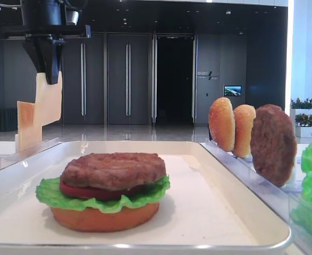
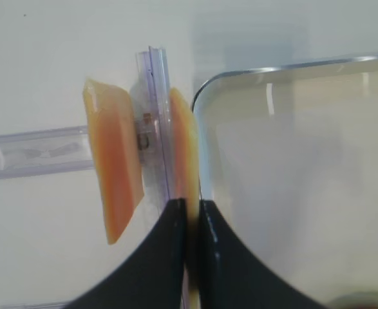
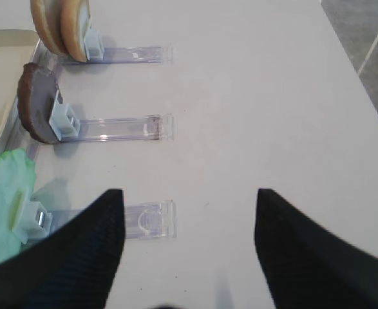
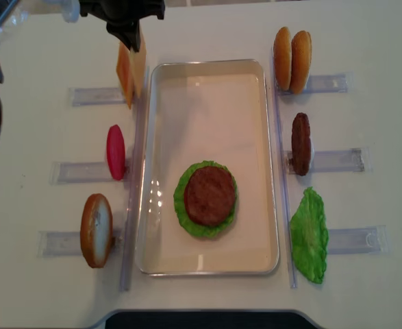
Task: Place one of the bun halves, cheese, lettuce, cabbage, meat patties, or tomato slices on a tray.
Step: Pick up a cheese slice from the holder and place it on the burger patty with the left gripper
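Note:
My left gripper (image 2: 192, 207) is shut on the top edge of a pale yellow cheese slice (image 2: 182, 145), which hangs upright beside the far left corner of the white tray (image 2: 292, 161). From the front, that cheese slice (image 1: 49, 103) sits a little higher than a second slice (image 1: 25, 125) standing in its clear holder. On the tray (image 4: 207, 110) rests a stack of bun half (image 1: 105, 218), lettuce (image 1: 52, 196), tomato slice (image 1: 86, 192) and meat patty (image 1: 113, 169). My right gripper (image 3: 189, 199) stands open over bare table, holding nothing.
Right of the tray, clear holders carry two bun halves (image 4: 291, 58), a patty (image 4: 300, 142) and a lettuce leaf (image 4: 310, 233). On the left stand a tomato slice (image 4: 116, 151) and a bun half (image 4: 96, 229). Long clear rails run along both tray sides.

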Available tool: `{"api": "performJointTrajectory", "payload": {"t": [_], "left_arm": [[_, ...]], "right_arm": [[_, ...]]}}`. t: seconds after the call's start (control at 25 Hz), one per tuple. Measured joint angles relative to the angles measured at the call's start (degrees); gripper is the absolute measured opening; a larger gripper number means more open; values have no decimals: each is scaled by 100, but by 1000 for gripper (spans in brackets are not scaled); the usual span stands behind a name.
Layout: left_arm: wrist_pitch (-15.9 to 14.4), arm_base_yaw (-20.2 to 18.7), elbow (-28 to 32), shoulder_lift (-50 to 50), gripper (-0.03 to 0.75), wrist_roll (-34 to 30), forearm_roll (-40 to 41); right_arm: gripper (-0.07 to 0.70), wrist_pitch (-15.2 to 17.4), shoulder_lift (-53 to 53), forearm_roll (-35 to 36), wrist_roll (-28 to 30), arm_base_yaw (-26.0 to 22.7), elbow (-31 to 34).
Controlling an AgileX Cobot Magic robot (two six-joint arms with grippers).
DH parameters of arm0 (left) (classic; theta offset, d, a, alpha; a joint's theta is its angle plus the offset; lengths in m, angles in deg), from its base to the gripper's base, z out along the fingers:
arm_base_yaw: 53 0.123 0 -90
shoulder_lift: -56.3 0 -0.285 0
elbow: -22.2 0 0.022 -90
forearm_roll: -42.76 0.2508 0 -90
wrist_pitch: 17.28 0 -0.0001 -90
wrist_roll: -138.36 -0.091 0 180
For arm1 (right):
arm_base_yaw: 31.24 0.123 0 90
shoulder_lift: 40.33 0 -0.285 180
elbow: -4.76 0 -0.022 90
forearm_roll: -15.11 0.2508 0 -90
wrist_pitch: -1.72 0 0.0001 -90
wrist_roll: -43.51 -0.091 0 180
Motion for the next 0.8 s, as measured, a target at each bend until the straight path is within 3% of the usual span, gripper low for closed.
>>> {"api": "performJointTrajectory", "payload": {"t": [0.24,0.8], "left_arm": [[-5,0,66,-502,22,-43,-139],[-23,0,792,-1282,22,-711,-1764]], "right_arm": [[449,0,0,0,0,0,0],[449,0,0,0,0,0,0]]}}
